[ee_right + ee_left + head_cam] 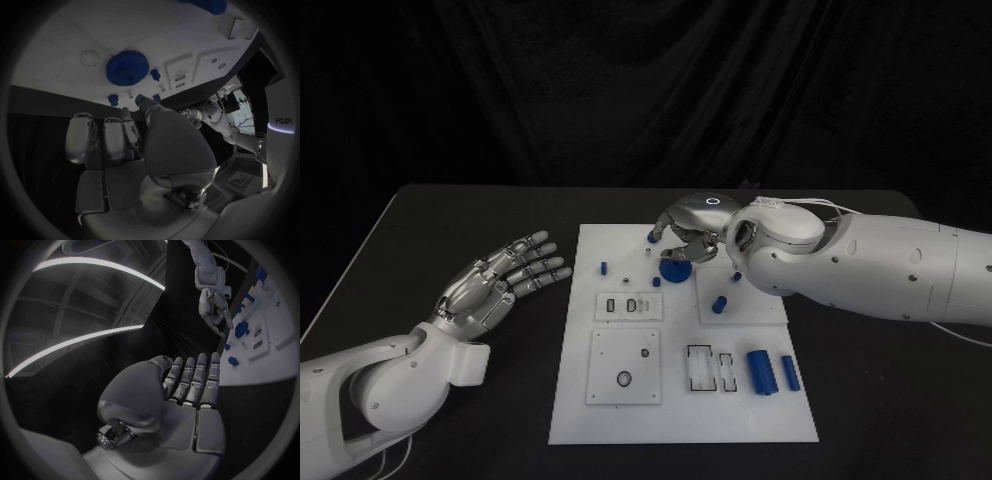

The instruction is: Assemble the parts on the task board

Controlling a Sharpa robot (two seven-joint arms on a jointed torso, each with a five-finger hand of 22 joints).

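The white task board (574, 400) lies in the middle of the black table. My right hand (689, 228) hangs over the board's far edge, fingers pointing down, and reaches for a small blue peg (653, 237); the right wrist view shows the same peg (143, 100) on the board. Just in front of the hand a blue gear (675, 272) lies on the board, and the gear (128, 69) also appears in the right wrist view. My left hand (502, 280) floats left of the board, open, holding nothing. The left hand (187, 385) has its fingers stretched out.
Small blue pegs (604, 267) (718, 305) stand on the board's far half. A thick blue cylinder (760, 371) and a thinner one (790, 372) lie near its right edge. Raised white plates with slots (627, 306) (625, 366) sit in the board's middle.
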